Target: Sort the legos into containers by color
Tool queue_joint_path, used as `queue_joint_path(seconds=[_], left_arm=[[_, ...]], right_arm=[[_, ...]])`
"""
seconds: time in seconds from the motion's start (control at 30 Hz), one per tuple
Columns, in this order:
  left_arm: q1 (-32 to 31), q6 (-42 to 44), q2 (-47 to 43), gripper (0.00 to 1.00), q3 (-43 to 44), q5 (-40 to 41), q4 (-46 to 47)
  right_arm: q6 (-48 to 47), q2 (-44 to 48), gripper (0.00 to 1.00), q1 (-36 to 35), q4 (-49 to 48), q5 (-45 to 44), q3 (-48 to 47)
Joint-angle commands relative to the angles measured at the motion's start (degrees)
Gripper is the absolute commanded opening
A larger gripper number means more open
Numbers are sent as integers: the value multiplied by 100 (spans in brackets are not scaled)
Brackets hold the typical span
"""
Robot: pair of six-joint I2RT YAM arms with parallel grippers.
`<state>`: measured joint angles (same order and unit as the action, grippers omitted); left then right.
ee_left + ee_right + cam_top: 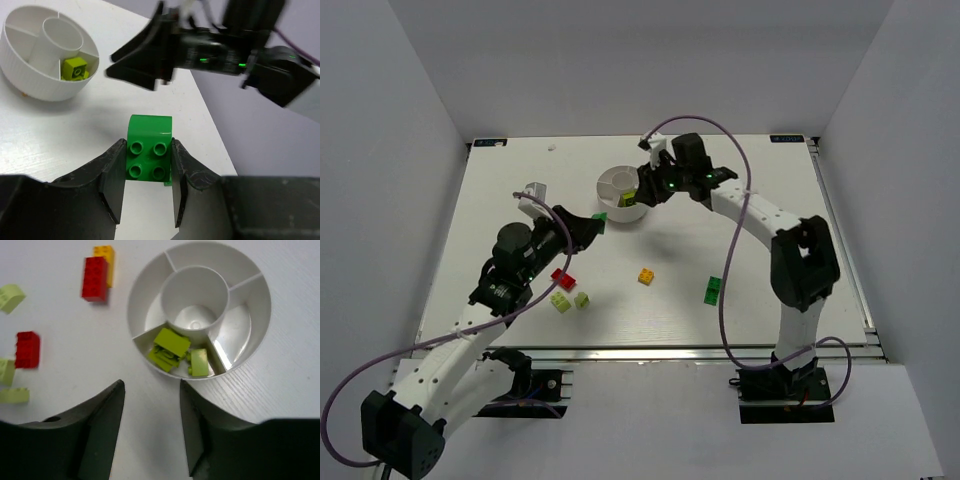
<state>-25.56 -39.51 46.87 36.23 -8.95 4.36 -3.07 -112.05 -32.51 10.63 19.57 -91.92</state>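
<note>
My left gripper (597, 220) is shut on a dark green lego (149, 157), held just left of the white round dish (605, 195). The brick's studs face the left wrist camera between both fingers. My right gripper (642, 188) hovers at the dish's right side, open and with nothing between its fingers (102, 425). One wedge of the dish (210, 252) holds lime bricks (170, 347); the central cup (195, 295) has nothing in it. On the table lie a red brick (562, 277), two lime bricks (560, 301), an orange one (647, 276) and a green one (713, 291).
The right wrist view shows a red brick (95, 279) against an orange one (105, 252), another red brick (27, 349) and lime bricks (11, 296) left of the dish. The right arm's fingers (150, 55) reach in beyond the held brick. White walls enclose the table.
</note>
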Motion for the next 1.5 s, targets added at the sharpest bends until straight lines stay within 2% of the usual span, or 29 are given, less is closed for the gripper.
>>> queue_joint_path(seconds=[0.0,0.07,0.1,0.3,0.37,0.57,0.73,1.17,1.47], left_arm=[[34,-425,243,0,349,410,-330],[42,-723,611,0,498,639,-705],[42,-812,760,0,682,745,-761],[86,-1542,2149,0,1570,816,-875],[113,-1832,2500,0,1896,1105,-850],[323,-2386,3098,0,2230,1457,-542],[482,-2658,3652,1,2354,1370,-112],[605,-2623,4848,7,2969,1141,179],[623,-2668,5130,20,3057,1097,83]], right_arm=[[-1149,1042,44,393,-271,1424,601],[-1309,1316,19,526,-412,1724,937],[-1336,1517,0,622,-448,1838,1061],[-1372,2090,0,825,-641,1954,1922],[-1337,2248,0,860,-668,1980,2116],[-1144,2503,0,1124,-738,2094,2406],[-1011,2600,0,1326,-808,2191,2556],[-906,2645,0,1537,-905,2332,2723],[-818,2644,0,1581,-993,2340,2802]])
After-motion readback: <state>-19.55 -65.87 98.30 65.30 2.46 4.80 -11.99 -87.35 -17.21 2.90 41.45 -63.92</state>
